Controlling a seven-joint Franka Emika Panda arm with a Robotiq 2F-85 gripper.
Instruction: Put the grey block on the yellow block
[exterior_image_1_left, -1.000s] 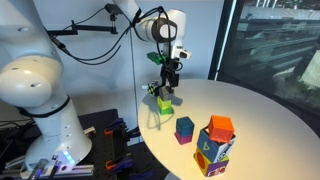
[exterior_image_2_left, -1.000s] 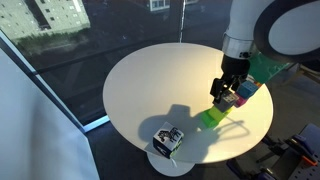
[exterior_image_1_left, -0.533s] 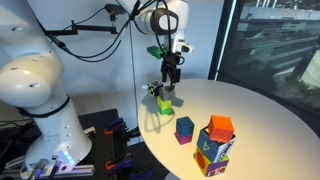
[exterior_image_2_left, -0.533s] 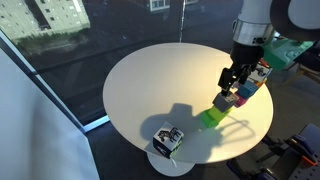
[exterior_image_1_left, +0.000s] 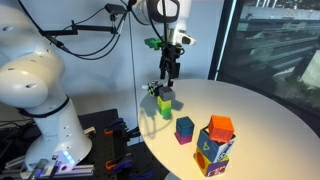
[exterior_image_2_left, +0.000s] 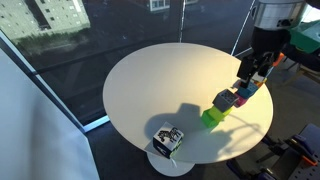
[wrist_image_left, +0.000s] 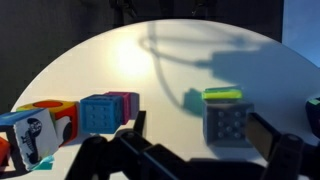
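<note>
The grey block (exterior_image_1_left: 162, 92) sits on top of the yellow block (exterior_image_1_left: 165, 106) near the round table's edge; both also show in an exterior view, grey (exterior_image_2_left: 224, 100) on yellow (exterior_image_2_left: 211, 118). In the wrist view the grey block (wrist_image_left: 228, 122) covers most of the yellow block (wrist_image_left: 222, 95). My gripper (exterior_image_1_left: 168, 72) hangs above the stack, open and empty, with clear air between the fingers and the grey block. It also shows in an exterior view (exterior_image_2_left: 251, 80) and in the wrist view (wrist_image_left: 200, 138), its fingers spread above the stack.
A blue cube (exterior_image_1_left: 185, 129) with a pink block under it stands on the white round table (exterior_image_1_left: 260, 120). An orange cube (exterior_image_1_left: 221, 126) tops a large multicoloured block (exterior_image_1_left: 213, 150) near the table's edge. The robot's base (exterior_image_1_left: 47, 157) stands beside the table.
My gripper has risen up and sideways from the stack. The grey block stays on the yellow block.
</note>
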